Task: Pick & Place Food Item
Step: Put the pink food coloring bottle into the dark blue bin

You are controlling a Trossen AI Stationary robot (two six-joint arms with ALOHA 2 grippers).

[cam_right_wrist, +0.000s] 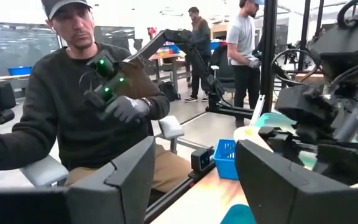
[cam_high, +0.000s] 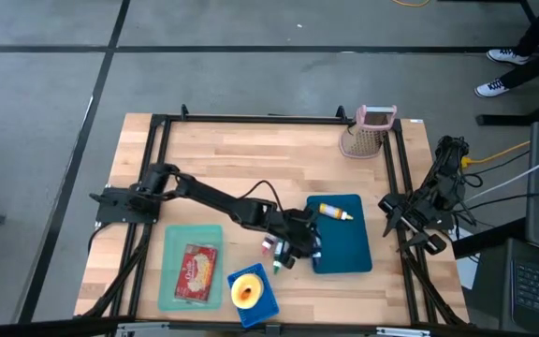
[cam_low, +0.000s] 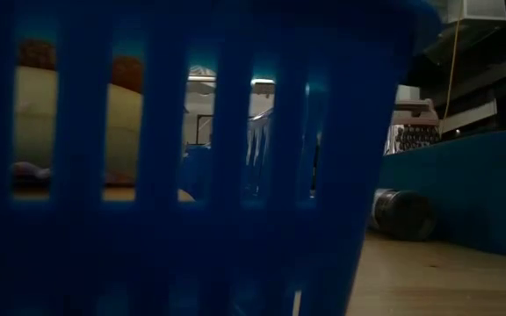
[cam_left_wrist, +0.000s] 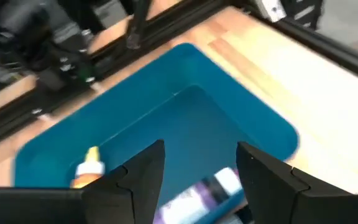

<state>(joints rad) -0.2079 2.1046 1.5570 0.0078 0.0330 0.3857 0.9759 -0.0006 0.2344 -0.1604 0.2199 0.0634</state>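
A dark blue tray [cam_high: 349, 245] lies right of centre, with a yellow bottle [cam_high: 335, 212] lying at its far end. My left gripper [cam_high: 303, 247] hovers open over the tray's left rim. In the left wrist view its fingers [cam_left_wrist: 143, 177] stand apart above a white-and-purple bottle [cam_left_wrist: 207, 190], which lies at the tray's [cam_left_wrist: 185, 118] edge; the yellow bottle [cam_left_wrist: 89, 168] is off to one side. A red food packet [cam_high: 198, 268] lies in a pale teal tray [cam_high: 171, 281]. My right gripper [cam_right_wrist: 194, 180] is open and parked at the table's right edge [cam_high: 417, 220].
A blue slatted basket [cam_high: 262, 309] holding a yellow round item [cam_high: 245, 291] stands at the near edge and fills the low view [cam_low: 191, 158]. A pink perforated basket stands at the far right. A black frame [cam_high: 251, 119] rims the table. A seated person [cam_right_wrist: 86, 106] is beyond it.
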